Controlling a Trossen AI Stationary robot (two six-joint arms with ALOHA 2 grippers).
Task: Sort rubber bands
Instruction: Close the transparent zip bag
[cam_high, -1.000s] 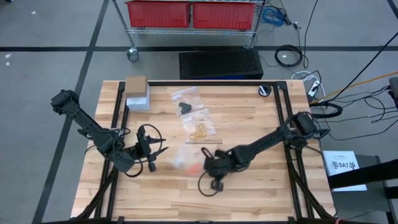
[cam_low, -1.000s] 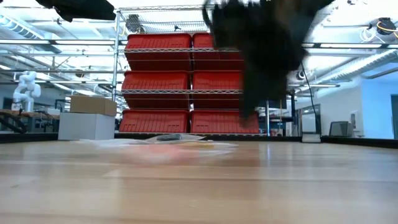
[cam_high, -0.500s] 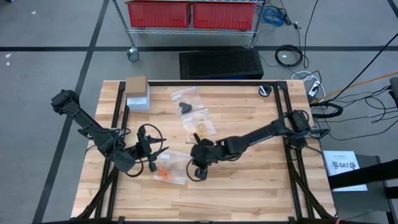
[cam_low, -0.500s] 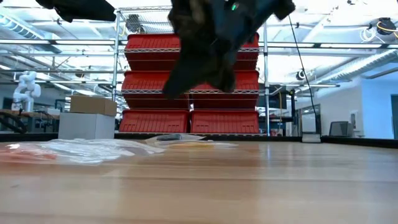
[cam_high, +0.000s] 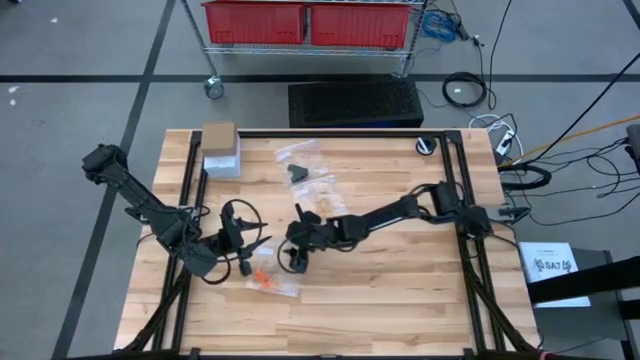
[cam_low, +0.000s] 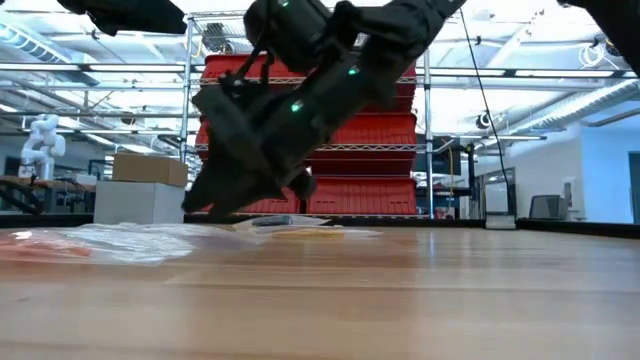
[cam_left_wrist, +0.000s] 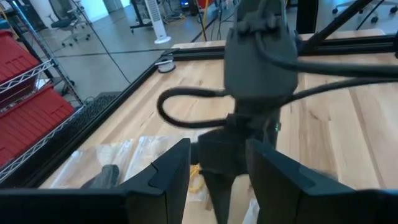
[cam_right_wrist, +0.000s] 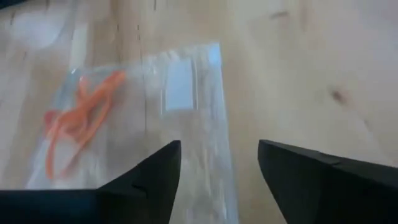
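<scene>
While the left gripper (cam_high: 258, 243) waits near the table's left edge with its fingers (cam_left_wrist: 166, 177) spread apart, the right gripper (cam_high: 292, 262) hangs over the middle of the wooden table (cam_high: 400, 300), its fingers (cam_right_wrist: 155, 177) parted and holding nothing. Just beside it lies a clear bag (cam_right_wrist: 186, 124) containing orange rubber bands (cam_right_wrist: 78, 118), between the two grippers.

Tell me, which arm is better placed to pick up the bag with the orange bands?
Probably the right. Its open claw hangs right over the clear bag holding the orange rubber bands. The left claw, also open, waits just beside that bag, pointing at the right arm.
</scene>
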